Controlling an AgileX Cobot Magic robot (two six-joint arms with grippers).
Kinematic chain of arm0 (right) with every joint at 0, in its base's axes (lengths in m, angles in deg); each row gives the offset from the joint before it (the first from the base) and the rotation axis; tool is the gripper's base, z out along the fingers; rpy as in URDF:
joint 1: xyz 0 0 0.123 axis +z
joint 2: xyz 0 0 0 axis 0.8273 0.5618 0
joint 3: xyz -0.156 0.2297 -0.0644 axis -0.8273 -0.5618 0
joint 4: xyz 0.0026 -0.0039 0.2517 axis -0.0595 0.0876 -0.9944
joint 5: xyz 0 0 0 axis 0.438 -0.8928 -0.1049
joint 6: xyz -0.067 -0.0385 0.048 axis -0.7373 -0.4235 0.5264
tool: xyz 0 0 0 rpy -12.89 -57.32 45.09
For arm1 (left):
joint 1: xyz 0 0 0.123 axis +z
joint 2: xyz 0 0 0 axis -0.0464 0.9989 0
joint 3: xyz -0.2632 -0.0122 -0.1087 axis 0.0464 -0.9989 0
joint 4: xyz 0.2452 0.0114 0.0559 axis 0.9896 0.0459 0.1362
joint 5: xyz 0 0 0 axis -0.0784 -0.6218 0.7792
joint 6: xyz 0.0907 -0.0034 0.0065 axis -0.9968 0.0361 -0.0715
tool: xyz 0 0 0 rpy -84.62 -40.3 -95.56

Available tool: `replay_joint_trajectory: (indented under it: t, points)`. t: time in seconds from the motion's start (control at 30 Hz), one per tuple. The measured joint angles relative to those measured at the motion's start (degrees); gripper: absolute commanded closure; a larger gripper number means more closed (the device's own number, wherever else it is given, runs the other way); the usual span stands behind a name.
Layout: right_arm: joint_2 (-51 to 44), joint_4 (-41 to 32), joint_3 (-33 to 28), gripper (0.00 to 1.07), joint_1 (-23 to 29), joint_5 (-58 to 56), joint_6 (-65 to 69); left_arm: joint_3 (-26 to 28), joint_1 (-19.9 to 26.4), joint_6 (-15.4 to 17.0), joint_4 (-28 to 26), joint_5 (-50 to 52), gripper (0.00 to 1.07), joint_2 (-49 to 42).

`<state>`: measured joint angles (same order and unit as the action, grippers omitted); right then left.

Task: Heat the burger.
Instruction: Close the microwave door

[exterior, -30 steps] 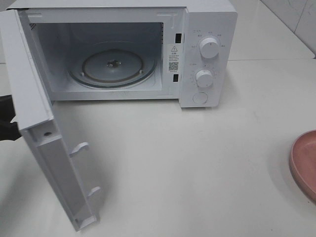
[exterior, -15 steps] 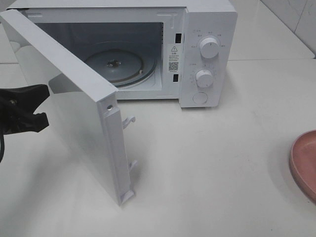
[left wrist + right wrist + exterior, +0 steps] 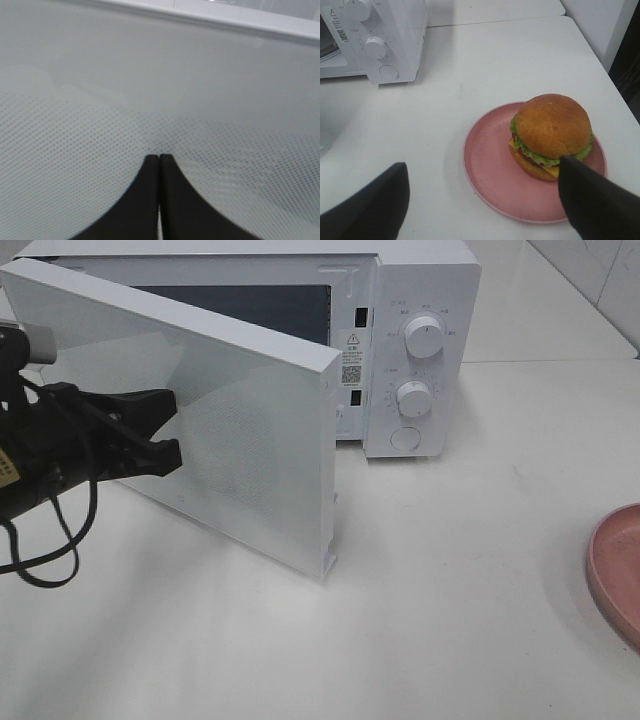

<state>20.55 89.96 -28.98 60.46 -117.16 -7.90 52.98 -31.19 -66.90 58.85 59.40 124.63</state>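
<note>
White boxy microwave (image 3: 420, 350), door (image 3: 240, 430) part-open, left gripper (image 3: 168, 432) fingers together against it; golden-bun burger (image 3: 551, 135) sat on round pink plate (image 3: 490, 170), right gripper (image 3: 482, 200) fingers apart, empty.

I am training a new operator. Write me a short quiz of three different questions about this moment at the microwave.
1. True or false: the burger is already inside the microwave.
2. Multiple choice: the left gripper is A) open around a knob, B) shut, with its tips against the outer face of the microwave door, C) holding the pink plate.
3. Fill in: the right gripper is ____ and hovers near the burger without holding it.

Key: 1 false, it sits on the pink plate; 2 B; 3 open.
</note>
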Motion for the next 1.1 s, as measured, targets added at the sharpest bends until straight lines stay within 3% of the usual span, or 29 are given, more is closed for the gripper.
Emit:
replay_joint_trajectory:
  t: [0.27,0.73,0.87,1.1]
  points:
    - [0.0,0.0,0.0,0.31,0.0,0.0,0.0,4.76,-4.53,-1.78,-5.84,-0.29,1.07,3.61]
    - [0.0,0.0,0.0,0.31,0.0,0.0,0.0,18.68,-11.57,-4.93,-17.3,-2.06,1.07,12.38]
    - [0.0,0.0,0.0,0.31,0.0,0.0,0.0,23.89,-13.18,-8.19,-22.8,-4.64,1.07,15.47]
    - [0.0,0.0,0.0,0.31,0.0,0.0,0.0,30.19,-14.44,-10.37,-25.32,-5.84,1.07,18.85]
